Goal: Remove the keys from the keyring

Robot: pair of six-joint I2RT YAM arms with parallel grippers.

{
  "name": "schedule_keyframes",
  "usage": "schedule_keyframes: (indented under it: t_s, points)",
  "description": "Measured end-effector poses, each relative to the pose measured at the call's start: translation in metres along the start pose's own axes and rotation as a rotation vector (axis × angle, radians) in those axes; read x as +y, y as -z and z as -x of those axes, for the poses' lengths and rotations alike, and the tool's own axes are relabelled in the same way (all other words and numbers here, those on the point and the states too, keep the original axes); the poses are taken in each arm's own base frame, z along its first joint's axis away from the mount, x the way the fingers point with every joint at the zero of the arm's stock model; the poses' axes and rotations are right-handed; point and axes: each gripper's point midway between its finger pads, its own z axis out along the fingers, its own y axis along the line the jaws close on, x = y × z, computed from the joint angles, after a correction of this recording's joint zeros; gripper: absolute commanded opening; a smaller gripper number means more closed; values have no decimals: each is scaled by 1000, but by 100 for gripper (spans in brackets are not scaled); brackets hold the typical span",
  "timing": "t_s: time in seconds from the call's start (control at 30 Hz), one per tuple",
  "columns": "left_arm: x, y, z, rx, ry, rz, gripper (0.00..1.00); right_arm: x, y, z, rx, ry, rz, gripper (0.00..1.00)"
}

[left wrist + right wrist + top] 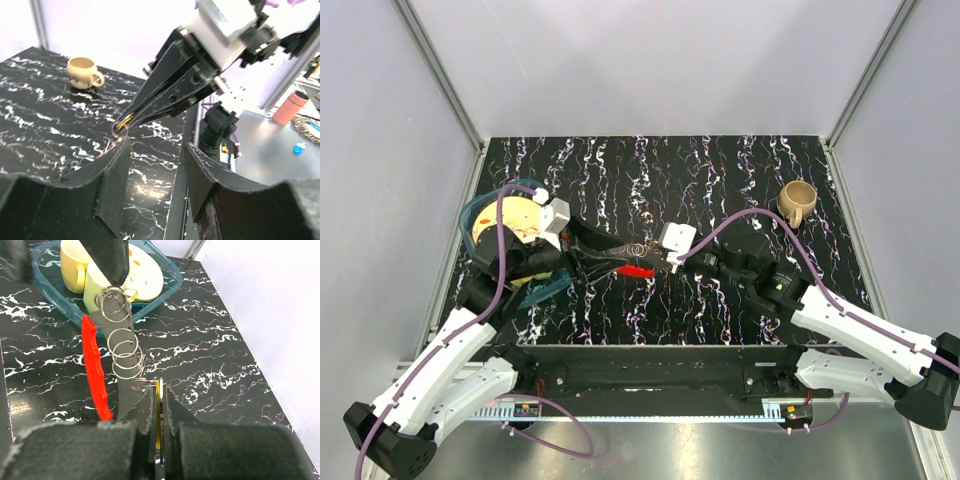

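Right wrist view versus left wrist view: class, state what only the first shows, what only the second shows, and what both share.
Only the right wrist view: the whole keyring with its red strap, and the teal tray holding a yellow mug. Only the left wrist view: the tan mug and a pink cylinder off the table. Both: the right gripper shut on the brass key, one ring beside it, and the marbled table.
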Motion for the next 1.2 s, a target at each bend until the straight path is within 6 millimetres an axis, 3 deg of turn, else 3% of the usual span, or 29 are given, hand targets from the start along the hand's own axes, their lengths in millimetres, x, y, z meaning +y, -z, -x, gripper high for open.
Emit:
schedule_keyframes:
  t_s: [0.13,0.37,0.53,0.8,1.2]
  points:
    - [-15,-6,9,-25,11,-76,50,0,0,-4,17,-6,-3,0]
    - [-32,-12,5,-10,21,-155,50,-1,-2,-13,76,-37,-6,0]
    - [-23,-18,-3,11,12,-148,50,2,-2,-13,78,-51,7,0]
    - [-1,-28,-35,113,30,-119,49,8,6,-2,45,-71,44,0]
    - [7,-38,-37,176,-16,-157,45,16,17,13,-3,-90,92,0]
